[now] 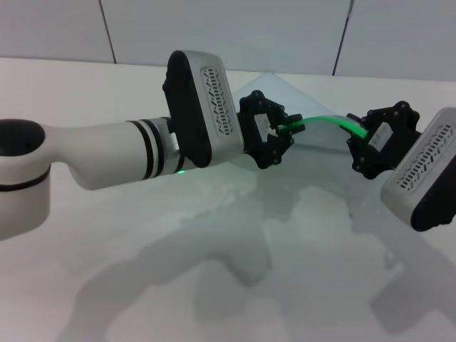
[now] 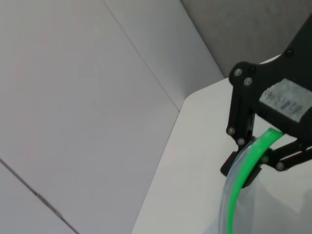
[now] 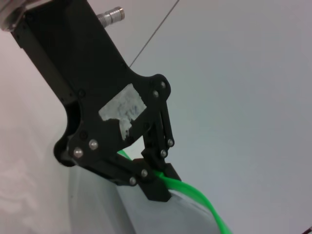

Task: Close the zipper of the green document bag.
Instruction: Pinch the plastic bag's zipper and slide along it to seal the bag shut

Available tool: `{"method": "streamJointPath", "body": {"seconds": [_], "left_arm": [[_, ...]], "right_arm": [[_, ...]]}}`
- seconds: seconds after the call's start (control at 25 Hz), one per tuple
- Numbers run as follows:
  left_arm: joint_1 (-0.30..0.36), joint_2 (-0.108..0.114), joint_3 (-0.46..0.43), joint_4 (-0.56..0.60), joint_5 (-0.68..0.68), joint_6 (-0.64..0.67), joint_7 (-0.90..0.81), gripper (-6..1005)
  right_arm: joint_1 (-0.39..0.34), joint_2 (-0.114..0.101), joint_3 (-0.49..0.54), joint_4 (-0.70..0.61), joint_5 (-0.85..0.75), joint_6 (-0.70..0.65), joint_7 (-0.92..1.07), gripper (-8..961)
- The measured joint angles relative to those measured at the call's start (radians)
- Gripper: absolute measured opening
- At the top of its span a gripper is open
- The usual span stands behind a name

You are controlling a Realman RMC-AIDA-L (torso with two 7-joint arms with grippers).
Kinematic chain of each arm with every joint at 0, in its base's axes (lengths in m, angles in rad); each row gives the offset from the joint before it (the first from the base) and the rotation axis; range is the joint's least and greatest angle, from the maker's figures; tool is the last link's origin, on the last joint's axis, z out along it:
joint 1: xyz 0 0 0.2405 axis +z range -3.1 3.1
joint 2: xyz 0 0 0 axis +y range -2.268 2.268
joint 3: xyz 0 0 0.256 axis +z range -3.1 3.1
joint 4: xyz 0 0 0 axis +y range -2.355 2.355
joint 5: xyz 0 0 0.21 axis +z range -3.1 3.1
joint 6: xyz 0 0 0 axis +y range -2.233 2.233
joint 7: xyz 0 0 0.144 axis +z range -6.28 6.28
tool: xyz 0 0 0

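Bright green, the zipper arcs in the air between the two grippers, over the white table. It runs along the edge of the bag, a clear, pale pouch held up off the table toward the far wall.

The left gripper is pinched together on one end of the zipper. The right gripper is clamped on the other end, where the strip bends downward.

In the left wrist view the right gripper grips the green strip, with the clear bag hanging beneath. A pale label on its black body carries faint writing too blurred to read.

In the right wrist view the left gripper bites the zipper. A torn white sticker on its frame shows scrawled marks that I cannot make out.
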Motion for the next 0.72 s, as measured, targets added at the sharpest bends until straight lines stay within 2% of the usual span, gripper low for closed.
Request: {"method": "streamJointPath", "body": {"seconds": [0.72], "left_arm": [[0.002, -0.002, 0.028, -0.032, 0.0, 0.022, -0.006, 84]], "right_arm": [[-0.001, 0.0, 0.004, 0.001, 0.0, 0.008, -0.001, 100]]}}
